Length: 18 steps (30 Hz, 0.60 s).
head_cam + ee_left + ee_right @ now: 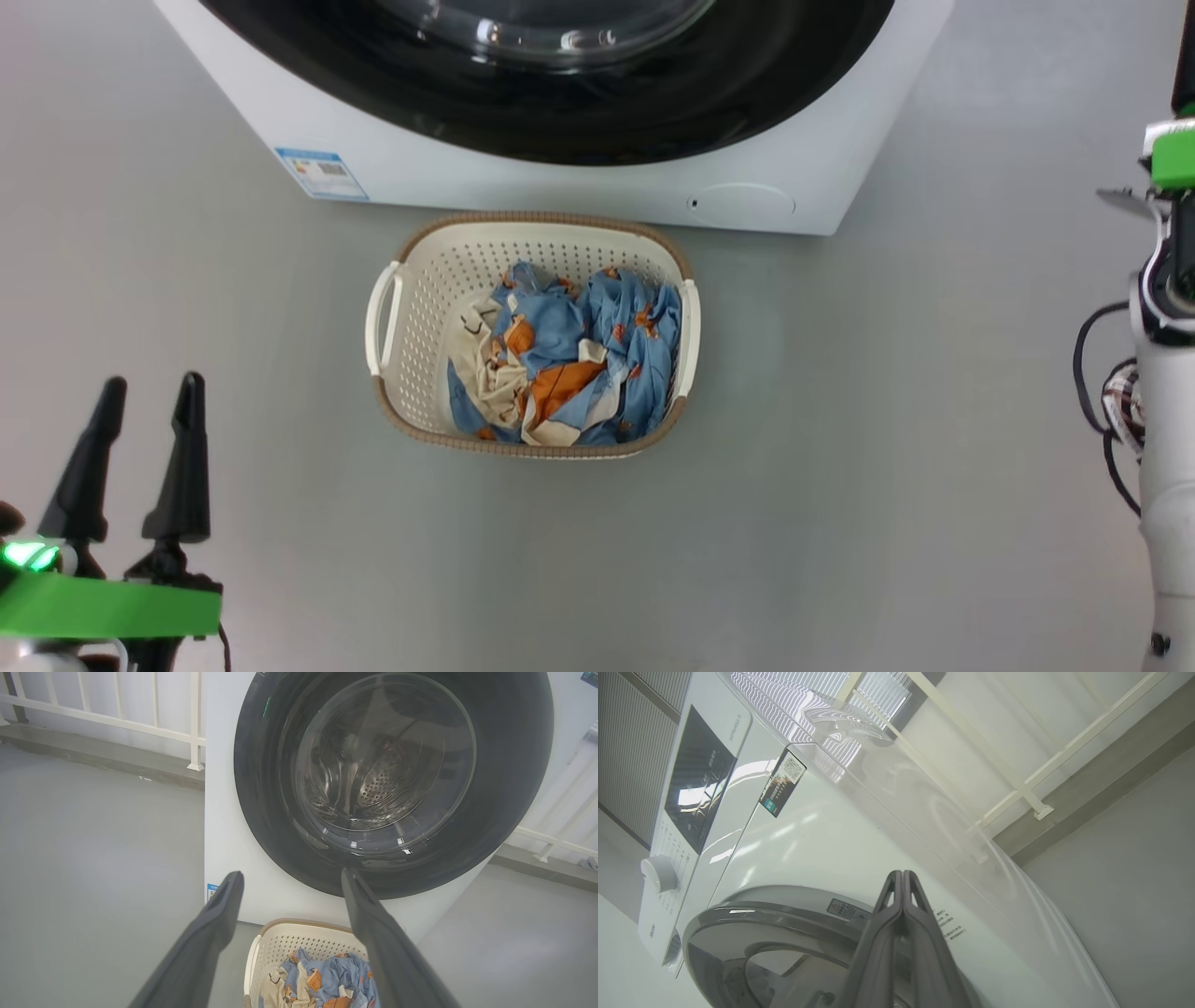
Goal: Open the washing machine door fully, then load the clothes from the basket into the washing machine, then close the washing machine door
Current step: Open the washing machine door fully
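The white washing machine (560,187) stands at the top of the head view. Its door (392,779), a black rim around a glass bowl, lies shut against the front. On the floor just in front sits the cream basket (411,308) with the blue, cream and orange clothes (569,359) heaped inside. My left gripper (152,383) hovers open and empty at the lower left, well left of the basket. In the left wrist view the gripper (289,877) points at the door's lower rim, above the basket (280,942). My right gripper (902,875) is shut on nothing, raised beside the door's rim (738,917).
Grey floor surrounds the basket on all sides. My right arm's pale forearm (1167,420) with dangling cables stands at the right edge. A white railing (107,718) runs behind the machine. A small round white flap (742,201) and a blue label (322,173) mark the machine's lower front.
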{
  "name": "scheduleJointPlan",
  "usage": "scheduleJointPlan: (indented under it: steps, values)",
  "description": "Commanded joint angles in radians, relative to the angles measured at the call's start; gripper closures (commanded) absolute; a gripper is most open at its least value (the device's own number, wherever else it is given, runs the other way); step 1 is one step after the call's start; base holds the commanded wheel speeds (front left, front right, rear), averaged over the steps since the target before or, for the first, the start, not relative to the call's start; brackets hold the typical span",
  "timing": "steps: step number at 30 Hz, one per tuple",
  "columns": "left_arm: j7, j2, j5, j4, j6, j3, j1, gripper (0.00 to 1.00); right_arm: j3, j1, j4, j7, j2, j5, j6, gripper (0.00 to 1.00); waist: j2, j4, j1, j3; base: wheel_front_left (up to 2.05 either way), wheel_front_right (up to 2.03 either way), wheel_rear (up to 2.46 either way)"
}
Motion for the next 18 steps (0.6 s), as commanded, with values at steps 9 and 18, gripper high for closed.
scheduleJointPlan:
  steps: [9, 18]
  values:
    - [-0.006, 0.060, -0.025, -0.037, -0.005, 0.052, -0.064, 0.00, 0.002, -0.151, 0.027, 0.099, 0.029, 0.073, 0.006, 1.00, -0.0001, 0.020, -0.0001, 0.079, 0.00, 0.00, 0.00]
    - [-0.006, 0.061, -0.036, -0.030, -0.005, 0.043, -0.083, 0.00, -0.055, -0.256, 0.073, 0.268, 0.050, 0.244, 0.006, 1.00, -0.0001, 0.046, -0.0001, 0.115, 0.00, 0.00, 0.00]
